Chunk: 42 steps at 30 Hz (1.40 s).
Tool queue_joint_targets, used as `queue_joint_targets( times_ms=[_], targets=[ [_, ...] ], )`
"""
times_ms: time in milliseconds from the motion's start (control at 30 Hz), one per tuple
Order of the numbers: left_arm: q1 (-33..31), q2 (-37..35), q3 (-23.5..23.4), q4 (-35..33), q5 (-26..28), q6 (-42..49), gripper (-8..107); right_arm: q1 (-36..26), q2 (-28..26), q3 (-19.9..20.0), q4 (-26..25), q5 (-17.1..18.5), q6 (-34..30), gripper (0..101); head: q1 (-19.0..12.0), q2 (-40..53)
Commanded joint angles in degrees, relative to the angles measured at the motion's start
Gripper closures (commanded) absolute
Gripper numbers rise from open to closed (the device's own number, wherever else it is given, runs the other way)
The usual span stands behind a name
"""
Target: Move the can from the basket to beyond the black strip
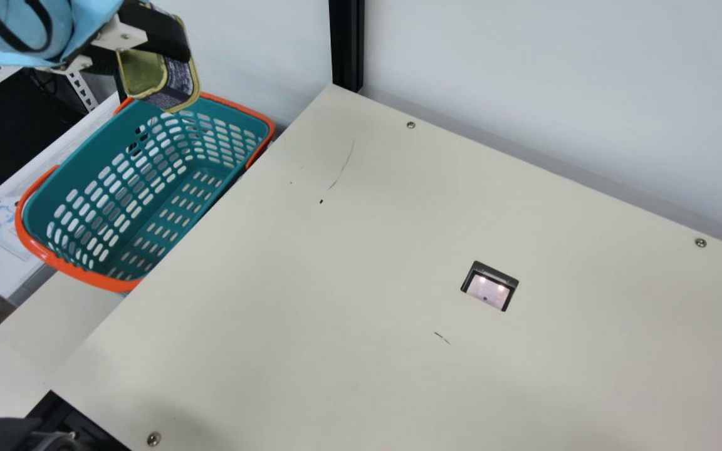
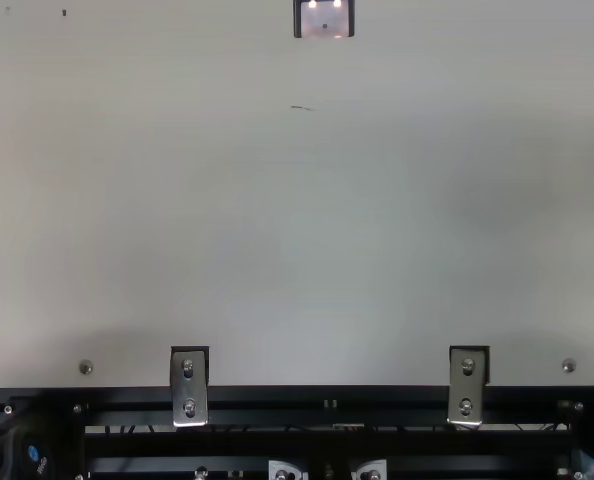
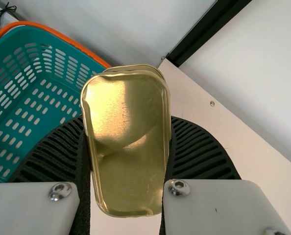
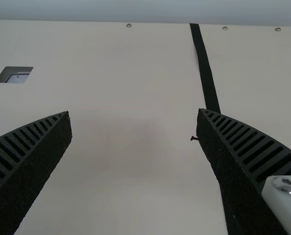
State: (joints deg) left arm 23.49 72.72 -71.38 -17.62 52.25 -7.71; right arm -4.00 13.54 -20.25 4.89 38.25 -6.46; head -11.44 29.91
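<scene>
High at the main view's upper left, my left gripper point(image 1: 154, 41) is shut on the can point(image 1: 179, 81), above the far end of the teal basket point(image 1: 79, 166). In the left wrist view the gold can point(image 3: 128, 147) is pinched between both ribbed pads of the left gripper point(image 3: 128, 152), with the basket point(image 3: 45, 103) beside it. My right gripper point(image 4: 134, 115) stands wide open over the table in the right wrist view, nothing between its fingers. The black strip point(image 4: 204, 66) crosses the table there, partly behind one finger.
The cream table point(image 1: 348, 250) has a square cutout point(image 1: 489, 287) and a few screws. A black post point(image 1: 346, 44) rises at its far corner against the white wall. Metal brackets point(image 2: 189, 385) line the table's near edge in the top view.
</scene>
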Motion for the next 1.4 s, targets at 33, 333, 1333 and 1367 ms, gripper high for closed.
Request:
queue_joint_targets(
  times_ms=[33, 333, 1333, 1367],
  targets=[
    [0.32, 0.08, -0.13, -0.15, 2.01, -1.62, 89, 0.00, 0.00, 0.00, 0.00, 0.00, 0.00, 0, -1.79, 0.81],
    [0.57, 1.35, -5.03, -0.24, 17.65, -11.53, 89, 0.00, 0.00, 0.00, 0.00, 0.00, 0.00, 0, -1.79, 0.81],
    [-11.13, 5.60, 11.76, -14.20, 17.65, -20.23, 89, 0.00, 0.00, 0.00, 0.00, 0.00, 0.00, 0, -1.79, 0.81],
    [-11.10, 5.92, 12.07, -15.37, 17.65, -20.19, 89, 0.00, 0.00, 0.00, 0.00, 0.00, 0.00, 0, -1.79, 0.81]
  ],
)
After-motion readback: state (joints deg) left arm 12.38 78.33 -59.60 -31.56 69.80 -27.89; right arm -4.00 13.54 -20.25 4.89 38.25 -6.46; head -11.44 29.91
